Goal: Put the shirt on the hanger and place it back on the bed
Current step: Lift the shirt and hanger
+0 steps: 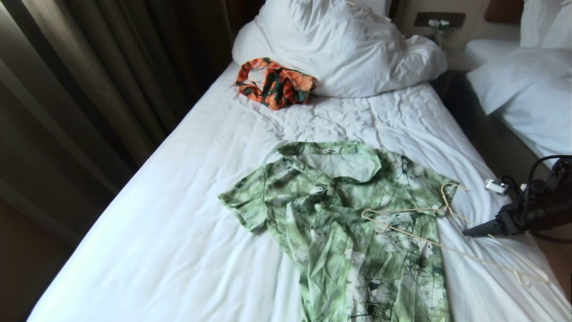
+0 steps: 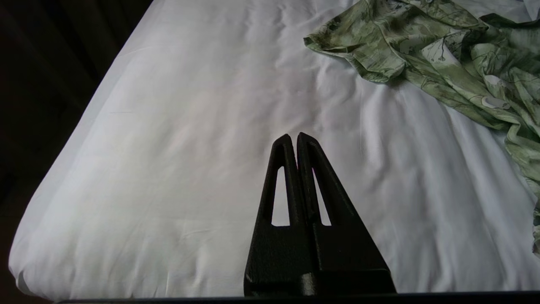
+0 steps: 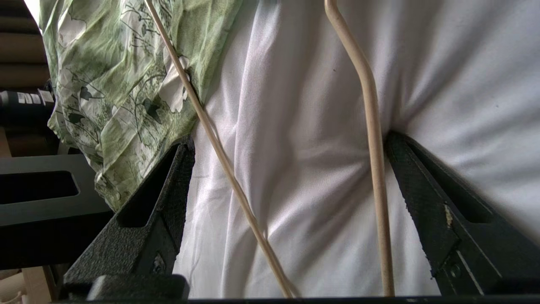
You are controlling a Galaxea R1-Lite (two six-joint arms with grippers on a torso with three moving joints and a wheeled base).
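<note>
Cream-white hanger (image 3: 371, 126) wires lie between the right gripper's (image 3: 291, 143) wide-open fingers (image 3: 168, 190) on the bed (image 1: 178, 201); left gripper (image 2: 294, 139) closed, empty

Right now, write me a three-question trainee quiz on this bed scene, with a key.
1. True or false: the hanger is already inside the shirt.
2. What lies between the open fingers of the right gripper? A) the shirt collar B) two rods of the hanger C) the pillow
3. Fill in: the left gripper hovers over bare sheet of the bed with its fingers ____.

Key
1. False: it lies partly on top of the shirt and partly on the sheet.
2. B: both rods run between the fingers, which press into the sheet.
3. Shut.
</note>
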